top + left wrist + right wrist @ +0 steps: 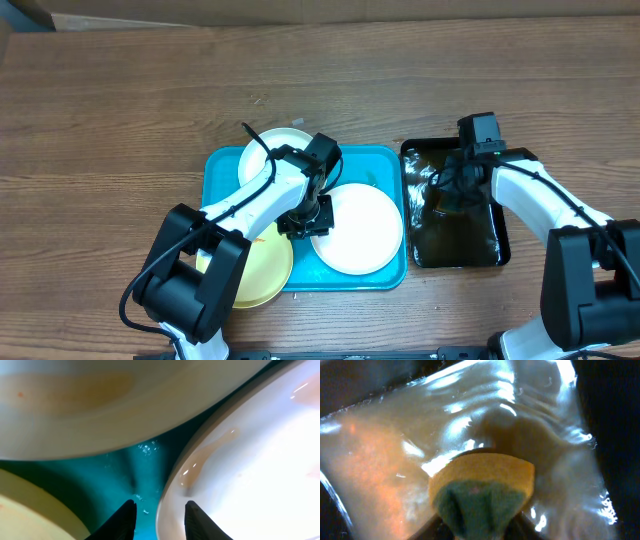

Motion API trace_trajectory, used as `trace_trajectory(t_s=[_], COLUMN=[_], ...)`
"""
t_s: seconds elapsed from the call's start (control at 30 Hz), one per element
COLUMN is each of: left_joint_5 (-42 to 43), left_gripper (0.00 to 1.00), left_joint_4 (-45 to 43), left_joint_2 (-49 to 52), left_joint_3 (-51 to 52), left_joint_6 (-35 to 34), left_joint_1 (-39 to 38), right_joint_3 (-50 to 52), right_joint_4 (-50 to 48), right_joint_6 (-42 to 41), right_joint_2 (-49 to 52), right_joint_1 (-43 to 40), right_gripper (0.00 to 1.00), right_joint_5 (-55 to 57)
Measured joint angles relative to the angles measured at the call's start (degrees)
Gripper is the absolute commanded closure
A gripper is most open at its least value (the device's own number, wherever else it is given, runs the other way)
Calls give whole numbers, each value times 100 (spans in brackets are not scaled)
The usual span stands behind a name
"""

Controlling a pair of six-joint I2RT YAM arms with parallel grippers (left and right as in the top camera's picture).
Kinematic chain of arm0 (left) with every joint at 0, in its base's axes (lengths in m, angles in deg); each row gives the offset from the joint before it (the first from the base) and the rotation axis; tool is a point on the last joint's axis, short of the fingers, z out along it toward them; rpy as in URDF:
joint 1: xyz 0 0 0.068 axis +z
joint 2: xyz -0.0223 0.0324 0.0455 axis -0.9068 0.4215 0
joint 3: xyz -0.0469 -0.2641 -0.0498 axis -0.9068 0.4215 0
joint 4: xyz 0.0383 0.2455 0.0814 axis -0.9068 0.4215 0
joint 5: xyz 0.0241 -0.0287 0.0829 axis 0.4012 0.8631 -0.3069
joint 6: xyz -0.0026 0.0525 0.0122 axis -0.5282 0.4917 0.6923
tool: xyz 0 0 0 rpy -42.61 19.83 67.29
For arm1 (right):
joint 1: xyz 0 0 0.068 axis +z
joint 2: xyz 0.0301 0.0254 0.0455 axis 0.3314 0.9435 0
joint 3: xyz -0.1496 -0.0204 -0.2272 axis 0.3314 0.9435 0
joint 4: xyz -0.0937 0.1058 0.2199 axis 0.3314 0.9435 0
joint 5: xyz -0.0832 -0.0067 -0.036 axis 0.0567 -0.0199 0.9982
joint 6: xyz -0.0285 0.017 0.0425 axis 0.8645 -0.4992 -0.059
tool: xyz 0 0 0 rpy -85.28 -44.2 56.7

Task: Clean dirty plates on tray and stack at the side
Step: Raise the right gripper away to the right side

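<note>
The turquoise tray (220, 170) holds three plates. One white plate (272, 150) sits at the back left, a second white plate (365, 230) at the right, and a pale yellow plate (262, 272) at the front left. My left gripper (305, 217) is low over the tray, open, straddling the right plate's left rim. In the left wrist view that plate (260, 460) carries a pale brownish smear, and one finger is over it while the other is over wet tray (120, 465). My right gripper (452, 195) is in the basin, shut on a yellow-and-green sponge (482, 490).
The black basin (497, 255) of dark water stands right of the tray, and its water (395, 450) ripples around the sponge. The back white plate (125, 400) shows a faint orange smear. Bare wooden table (100, 120) surrounds tray and basin.
</note>
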Motion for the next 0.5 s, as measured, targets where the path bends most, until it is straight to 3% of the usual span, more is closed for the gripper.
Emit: trace_trajectory(t_s=[0.03,0.2,0.5], left_joint_5=[-2,0,-2], left_gripper=[66,74,76], left_joint_4=[28,33,-11], left_joint_2=[0,0,0], left_joint_3=[0,7,44], left_joint_6=[0,-2,-2], left_joint_1=[0,-33,-66], right_joint_3=[-13,-164,-1980], right_joint_4=[-17,94,2041], right_joint_6=[20,92,105], right_joint_2=[0,0,9], right_joint_1=[-22,-111,-389], right_gripper=[37,36,27], right_joint_5=[44,133,109])
